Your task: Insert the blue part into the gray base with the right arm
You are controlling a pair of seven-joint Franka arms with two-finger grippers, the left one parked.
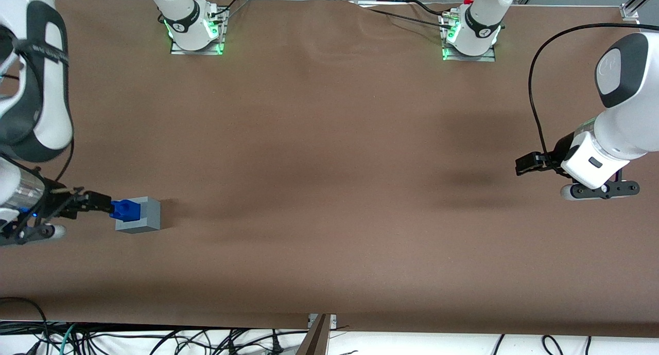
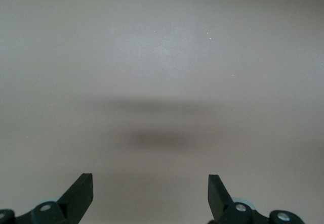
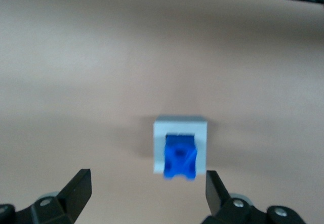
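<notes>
The gray base [image 1: 144,216] stands on the brown table toward the working arm's end. The blue part [image 1: 125,209] sits in the recess on its top and overhangs the edge that faces my gripper. My right arm's gripper [image 1: 100,202] is to the side of the base, well above the height of the blue part. In the right wrist view the gripper [image 3: 147,179] is open wide and empty. There the blue part [image 3: 179,157] and the gray base [image 3: 161,133] lie just ahead of the fingers [image 3: 77,186], nearer to one finger than the other.
The brown cloth table [image 1: 329,164] stretches toward the parked arm's end. Two arm bases [image 1: 195,31] [image 1: 469,36] with green lights stand at the table's edge farthest from the front camera. Cables [image 1: 154,339] lie below the nearest edge.
</notes>
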